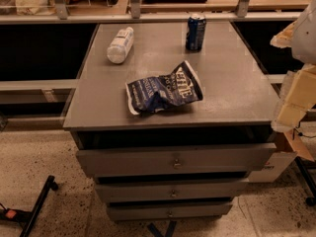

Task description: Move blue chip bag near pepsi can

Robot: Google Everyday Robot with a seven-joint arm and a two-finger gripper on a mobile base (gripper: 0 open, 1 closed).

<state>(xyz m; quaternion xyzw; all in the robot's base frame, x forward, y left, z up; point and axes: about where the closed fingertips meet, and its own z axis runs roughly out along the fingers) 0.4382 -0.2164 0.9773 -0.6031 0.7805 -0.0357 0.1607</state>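
Observation:
The blue chip bag (164, 93) lies crumpled on the grey cabinet top (232, 88), near its front edge and a little left of the middle. Its white lettering faces up. The pepsi can (196, 32) stands upright at the back of the top, right of centre, well behind the bag. My gripper (291, 107) is a cream and white shape at the right edge of the view. It hangs beside the cabinet's right front corner, away from the bag and holding nothing that I can see.
A clear plastic bottle with a white label (120, 45) lies on its side at the back left of the top. The cabinet has three drawers (175, 161) below. A shelf rail (148, 17) runs behind it. A black stand leg (37, 206) lies on the speckled floor at the left.

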